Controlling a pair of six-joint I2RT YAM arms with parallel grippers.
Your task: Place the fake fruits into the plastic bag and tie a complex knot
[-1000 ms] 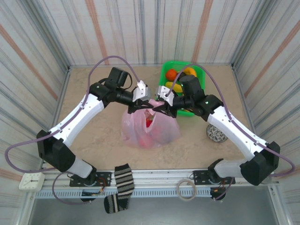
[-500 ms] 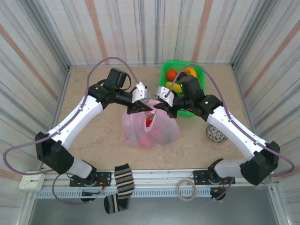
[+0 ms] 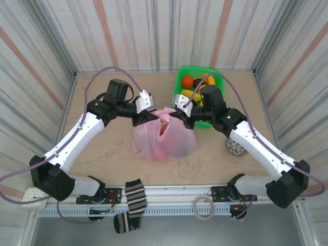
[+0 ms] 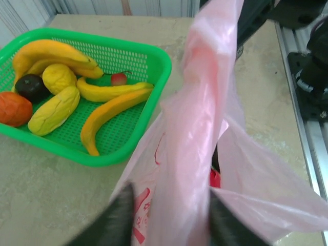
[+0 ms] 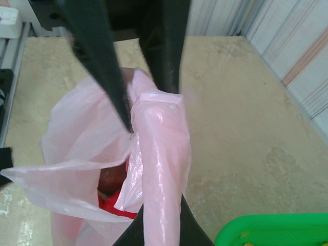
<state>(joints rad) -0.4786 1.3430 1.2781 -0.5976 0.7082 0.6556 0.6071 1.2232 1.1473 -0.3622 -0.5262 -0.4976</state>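
Observation:
The pink plastic bag point(image 3: 164, 139) stands on the table with its mouth pulled up between both grippers. My left gripper point(image 3: 151, 117) is closing on a bunched strap handle point(image 4: 192, 154) that runs up between its fingers point(image 4: 122, 215). My right gripper point(image 3: 177, 116) is shut on a strap handle point(image 5: 161, 169), and the left gripper's dark fingers point(image 5: 105, 66) stand just beyond it. A red fruit point(image 4: 215, 178) and a dark red one point(image 5: 110, 177) lie inside the bag. Bananas point(image 4: 110, 105), yellow fruits point(image 4: 54, 108), a dark purple one point(image 4: 32, 86) and an orange one point(image 4: 13, 108) lie in the green basket point(image 4: 148, 56).
The green basket point(image 3: 201, 97) sits right behind the right gripper, close to the bag. A round patterned object point(image 3: 237, 146) lies on the table at the right. A striped sock point(image 3: 132, 201), a tape roll point(image 3: 205, 207) and a small clock point(image 3: 34, 198) rest at the near rail.
My left arm has swung outward to the left and its gripper has drawn back a little with the strap. The right gripper has barely moved.

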